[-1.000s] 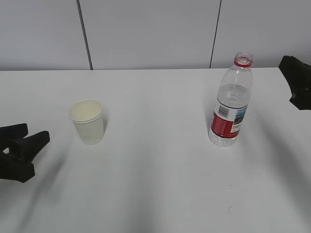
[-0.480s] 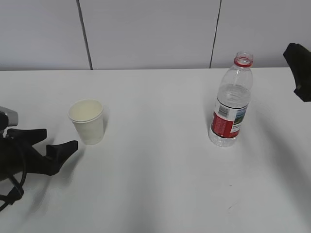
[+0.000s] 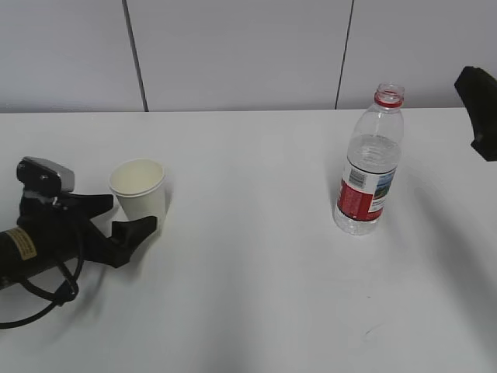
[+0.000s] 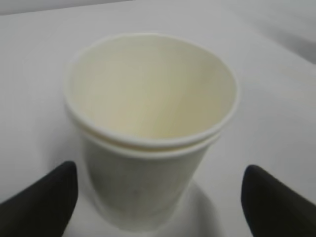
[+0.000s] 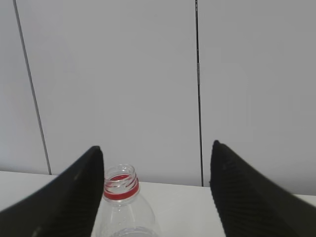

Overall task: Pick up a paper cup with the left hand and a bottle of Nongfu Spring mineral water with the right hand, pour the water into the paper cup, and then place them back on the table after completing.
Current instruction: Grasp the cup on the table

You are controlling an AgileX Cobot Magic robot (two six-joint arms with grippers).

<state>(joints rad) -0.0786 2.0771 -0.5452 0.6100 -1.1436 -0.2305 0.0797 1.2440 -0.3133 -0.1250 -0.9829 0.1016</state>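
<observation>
1 paper cup (image 3: 140,194), upright on the bench (image 3: 248,295), left of centre. In the left wrist view its rim shows a doubled lip, so it may be 2 cups nested; can't confirm. Inside looks dry and cream-coloured.

1 bottle (image 3: 369,167), upright, well apart from the cup on the right half of the bench. Cap off, red neck ring, red label around the lower body. Water (image 3: 373,151) reaches about to the shoulder, just above the label.

2 arms. Left end effector (image 3: 124,217) lies low on the bench with its fingers spread wide, 1 on each side of the cup; the near finger sits just beside the cup base, and contact isn't clear. The left wrist view shows both fingertips (image 4: 47,195) flanking the cup with a gap to the wall on each side. Nothing held. Yellow sticker and grey camera block are visible on that arm.

Right end effector (image 5: 155,192) is up off the bench with its fingers wide, and the bottle neck is framed between them in the wrist view. Only a black edge of it shows at the right border of the exterior view, apart from the bottle. Nothing held.

Bench: plain white, matte, a few faint scuffs near the front right. Behind it is a light grey panelled wall (image 3: 241,54) with 2 dark vertical seams.
</observation>
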